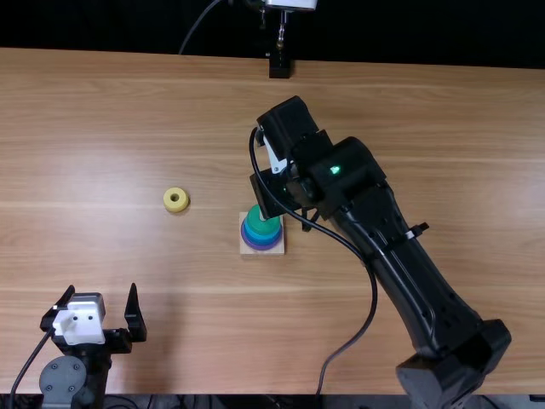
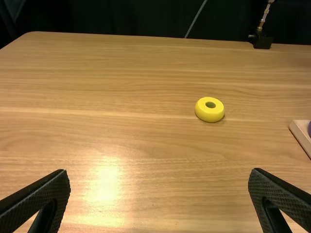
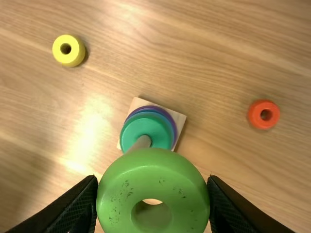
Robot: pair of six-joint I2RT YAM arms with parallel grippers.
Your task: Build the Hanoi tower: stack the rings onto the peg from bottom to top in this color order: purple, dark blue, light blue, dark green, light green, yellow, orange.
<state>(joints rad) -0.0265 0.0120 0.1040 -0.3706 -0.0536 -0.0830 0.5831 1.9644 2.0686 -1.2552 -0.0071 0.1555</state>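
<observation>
Black backdrop (image 1: 119,25) along the top of the top view; light brown wooden table (image 1: 102,111) below it. Square pale wood base (image 1: 246,250) near mid-frame, its round pale peg (image 3: 141,141) rising through a smooth dark green ring (image 3: 148,127), with purple and blue ring edges under that. Thick yellow ring (image 1: 176,199) flat on the table, left of the base. Small red-orange ring (image 3: 264,114) also on the table, well apart, across the base from the yellow one.

Right gripper (image 3: 152,177) closed on a glossy light green ring (image 3: 153,187), a finger against each side. Left gripper (image 1: 102,285) at lower left of the top view, fingers spread, nothing between.

Judgement: light green next onto the peg. Main risk is alignment; peg seems to run under the ring's rim, not clearly its hole. Lowered off-centre, the ring would catch the peg tip, tilt, or twist in the smooth grip. Pressing on could shove the base. Release too early: it may hang crooked or roll off. Fingers opening wide low down might nudge the stack.
</observation>
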